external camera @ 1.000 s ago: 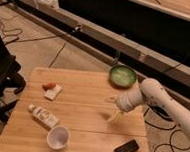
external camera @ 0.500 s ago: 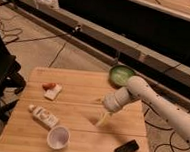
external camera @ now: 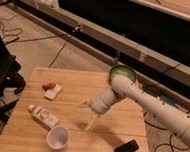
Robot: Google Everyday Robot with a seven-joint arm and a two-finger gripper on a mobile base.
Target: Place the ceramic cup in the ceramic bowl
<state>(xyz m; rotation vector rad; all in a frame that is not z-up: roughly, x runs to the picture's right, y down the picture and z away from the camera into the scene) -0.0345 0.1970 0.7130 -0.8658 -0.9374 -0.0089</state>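
The ceramic cup (external camera: 58, 137) is small, white and round, and stands mouth up near the front left of the wooden table (external camera: 119, 127). The ceramic bowl (external camera: 122, 73) is green with a darker rim, at the table's far right edge, partly hidden behind my arm. My gripper (external camera: 87, 114) hangs over the table's middle, to the right of the cup and above it, apart from it. Its pale fingers (external camera: 91, 123) are spread and hold nothing.
A white tube with a label (external camera: 44, 116) lies just left of the cup. A white packet with a red piece (external camera: 51, 90) lies at the far left. A black phone (external camera: 127, 149) lies at the front right. A dark chair (external camera: 0, 77) stands left of the table.
My arm has swung left from near the bowl toward the table's middle, bringing the gripper closer to the cup. The objects on the table have not moved.
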